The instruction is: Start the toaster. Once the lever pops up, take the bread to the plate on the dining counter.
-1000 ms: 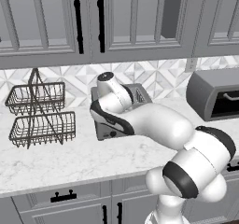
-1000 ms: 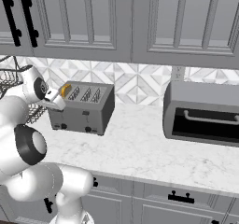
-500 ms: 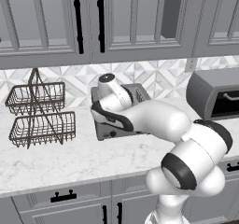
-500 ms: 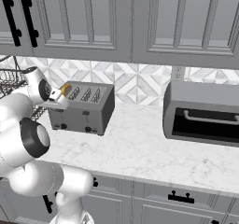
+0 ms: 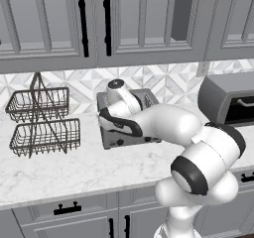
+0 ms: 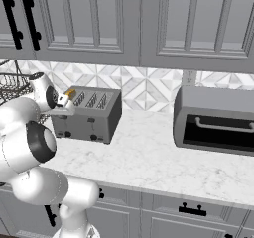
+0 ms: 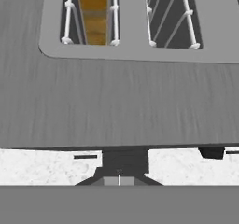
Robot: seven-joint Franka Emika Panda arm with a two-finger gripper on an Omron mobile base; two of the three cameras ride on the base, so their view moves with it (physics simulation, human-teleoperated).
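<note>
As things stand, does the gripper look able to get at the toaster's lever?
Probably yes. The shut gripper hangs just over the front edge of the toaster, right above a black lever on its front face. Nothing lies between them. The bread sits down in a slot behind.

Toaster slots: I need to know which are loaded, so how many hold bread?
1 seen. The golden-tan bread slice sits in one slot of the boxy grey metal toaster, shown upper left in the hand view; the neighbouring slot is empty. The arm may hide other slots.
</note>
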